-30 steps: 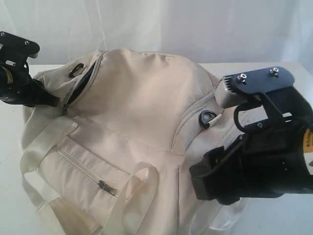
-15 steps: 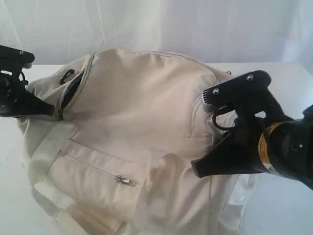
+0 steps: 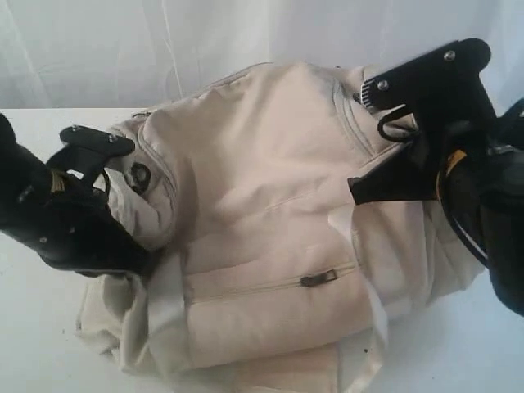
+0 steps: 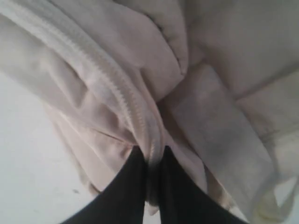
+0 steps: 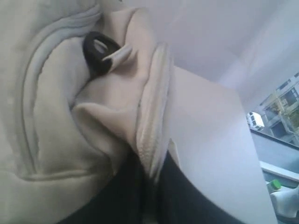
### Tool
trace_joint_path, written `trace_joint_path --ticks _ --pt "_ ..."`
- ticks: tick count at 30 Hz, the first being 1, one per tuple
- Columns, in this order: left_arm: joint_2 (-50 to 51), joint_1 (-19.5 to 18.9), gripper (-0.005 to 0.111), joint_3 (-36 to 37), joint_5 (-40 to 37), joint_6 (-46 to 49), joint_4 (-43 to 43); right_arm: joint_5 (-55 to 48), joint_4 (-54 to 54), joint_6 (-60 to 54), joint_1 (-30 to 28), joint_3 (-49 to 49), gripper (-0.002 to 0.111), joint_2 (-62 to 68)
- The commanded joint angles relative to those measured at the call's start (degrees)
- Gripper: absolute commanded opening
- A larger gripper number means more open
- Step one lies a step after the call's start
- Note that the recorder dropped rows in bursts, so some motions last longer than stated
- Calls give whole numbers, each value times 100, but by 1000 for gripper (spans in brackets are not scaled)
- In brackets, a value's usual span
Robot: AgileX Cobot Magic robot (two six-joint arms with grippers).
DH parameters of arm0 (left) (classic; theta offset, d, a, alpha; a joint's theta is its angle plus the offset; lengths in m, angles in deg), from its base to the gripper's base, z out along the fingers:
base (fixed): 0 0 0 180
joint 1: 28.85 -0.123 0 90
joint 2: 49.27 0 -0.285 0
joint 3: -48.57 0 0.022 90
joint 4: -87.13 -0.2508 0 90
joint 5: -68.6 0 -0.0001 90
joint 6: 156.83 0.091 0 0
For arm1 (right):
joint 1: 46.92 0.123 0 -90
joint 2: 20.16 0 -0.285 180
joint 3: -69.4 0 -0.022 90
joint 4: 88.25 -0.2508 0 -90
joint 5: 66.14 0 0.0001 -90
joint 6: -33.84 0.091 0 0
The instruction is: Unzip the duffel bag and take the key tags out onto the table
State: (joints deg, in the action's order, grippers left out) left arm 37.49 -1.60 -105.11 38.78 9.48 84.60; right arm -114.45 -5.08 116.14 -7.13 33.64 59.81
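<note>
**mo_k:** Where was the duffel bag (image 3: 262,180) sitting at that point?

**rigwatcher:** Slumped mid-frame on the table (image 3: 33,352), pinched at both ends. My worry was that neither grip looked to be on a zipper pull. A tug would probably have just dragged or hoisted the whole bag, or the thin cloth could've slipped free. No key tags showed anywhere.

**mo_k:** And the jaws?

**rigwatcher:** The left jaws, lower left of the frame, were squeezed almost closed on a fold along the zipper seam (image 4: 107,88). The right jaws, upper right, were just as tight, nipping a fabric edge just beside a dark ring (image 5: 100,51).
</note>
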Motion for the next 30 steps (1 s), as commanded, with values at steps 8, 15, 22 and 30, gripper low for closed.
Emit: trace_joint_path --ticks 8,15,22,30 --pt "-1240 2002 0 514 -437 158 1450 407 1295 263 -742 683 0 740" --pt "-1607 2067 4 514 422 19 725 225 754 292 -843 810 1 756" --pt "-1793 1591 74 187 553 -636 -969 638 -130 -326 -843 810 35 262" --pt "-1780 996 94 -319 65 -1160 -2595 2312 -2768 -2020 -820 810 61 -280"
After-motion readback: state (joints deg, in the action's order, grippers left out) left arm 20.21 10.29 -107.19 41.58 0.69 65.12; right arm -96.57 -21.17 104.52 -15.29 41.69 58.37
